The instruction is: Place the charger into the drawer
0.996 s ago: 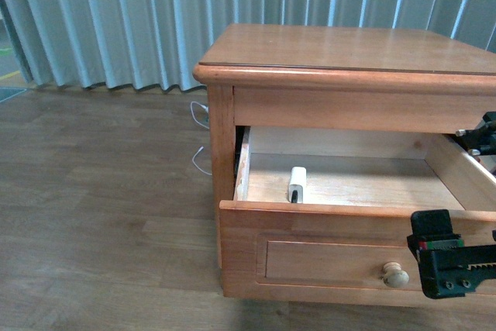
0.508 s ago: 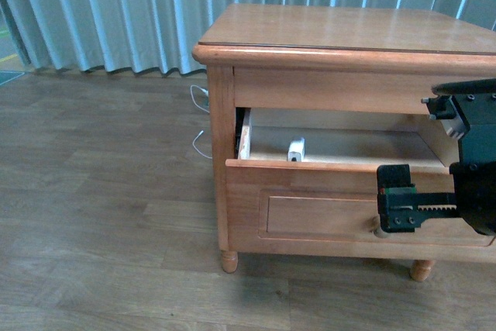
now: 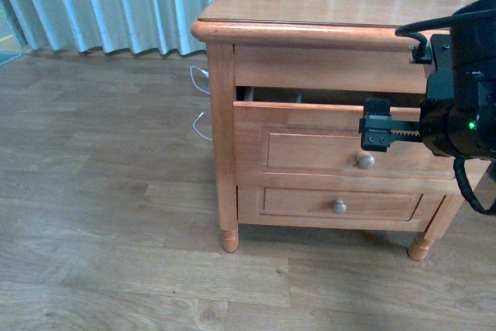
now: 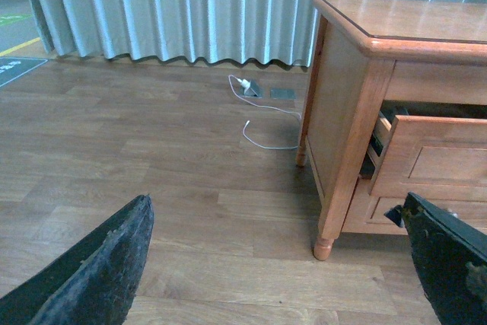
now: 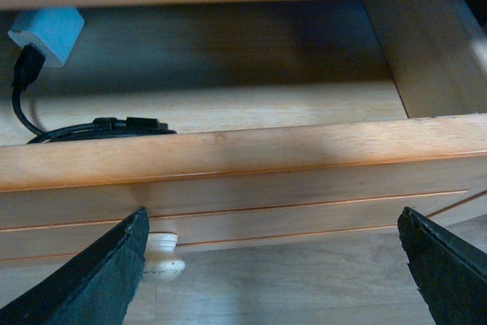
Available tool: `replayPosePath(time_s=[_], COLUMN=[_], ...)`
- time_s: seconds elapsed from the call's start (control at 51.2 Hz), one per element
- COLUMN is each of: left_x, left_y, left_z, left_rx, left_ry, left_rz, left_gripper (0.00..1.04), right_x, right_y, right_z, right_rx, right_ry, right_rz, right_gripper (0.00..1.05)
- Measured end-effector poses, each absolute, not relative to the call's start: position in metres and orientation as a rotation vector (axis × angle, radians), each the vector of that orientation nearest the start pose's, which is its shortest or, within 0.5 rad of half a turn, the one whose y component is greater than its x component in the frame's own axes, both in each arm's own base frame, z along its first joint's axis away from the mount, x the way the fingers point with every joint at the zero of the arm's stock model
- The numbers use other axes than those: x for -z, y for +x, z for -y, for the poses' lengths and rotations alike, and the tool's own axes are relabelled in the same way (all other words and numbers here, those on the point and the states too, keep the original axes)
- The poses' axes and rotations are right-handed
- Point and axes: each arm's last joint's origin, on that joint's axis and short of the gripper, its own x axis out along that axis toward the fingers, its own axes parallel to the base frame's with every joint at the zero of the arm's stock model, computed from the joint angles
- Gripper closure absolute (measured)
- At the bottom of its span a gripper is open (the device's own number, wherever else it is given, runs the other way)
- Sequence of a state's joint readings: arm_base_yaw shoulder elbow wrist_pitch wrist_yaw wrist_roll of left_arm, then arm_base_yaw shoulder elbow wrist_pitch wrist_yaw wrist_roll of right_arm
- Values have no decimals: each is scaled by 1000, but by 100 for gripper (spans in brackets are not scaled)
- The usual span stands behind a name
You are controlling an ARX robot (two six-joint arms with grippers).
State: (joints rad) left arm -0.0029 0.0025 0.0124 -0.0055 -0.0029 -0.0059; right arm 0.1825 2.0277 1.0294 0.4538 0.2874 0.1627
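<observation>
Already the small white plug-block charger [image 5: 46,33] lies inside the honey-brown wooden drawer [image 3: 325,145], which stands nearly closed; the right gripper [image 5: 274,279], open and empty, faces its front panel squarely, nearer than the left.

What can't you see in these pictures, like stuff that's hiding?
- Front view: the charger is mostly hidden behind the nearly shut drawer front.
- Right wrist view: the charger shows, but part of its cable is hidden by the drawer front.
- Left wrist view: the drawer's inside is hidden; its right part is cut off.
</observation>
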Motion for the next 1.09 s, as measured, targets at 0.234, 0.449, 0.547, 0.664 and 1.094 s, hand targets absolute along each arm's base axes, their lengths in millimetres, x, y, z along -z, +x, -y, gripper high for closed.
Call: replayPosePath(time_s=[0.234,0.449,0.547,0.664,1.094], left_x=[-167,-167,-167,-167,-167], left_y=[97,97,97,97,97], left_z=[0,0,0,0,0], left_rx=[0,0,0,0,0], left_ry=[-6,-6,-6,-6,-6], left_rz=[4,4,5,5,5], left_gripper=[6,6,6,6,6], right_x=[-117,-118,-119,-119,-124], right_y=[423,443,447,450,433], right_z=[-66,-65,-66,-65,-58], right_rx=[177,199,211,220,191], right_ry=[48,50,53,62,125], right_rz=[-500,-490,-492,-490,-479], right_gripper=[8,8,8,8,8])
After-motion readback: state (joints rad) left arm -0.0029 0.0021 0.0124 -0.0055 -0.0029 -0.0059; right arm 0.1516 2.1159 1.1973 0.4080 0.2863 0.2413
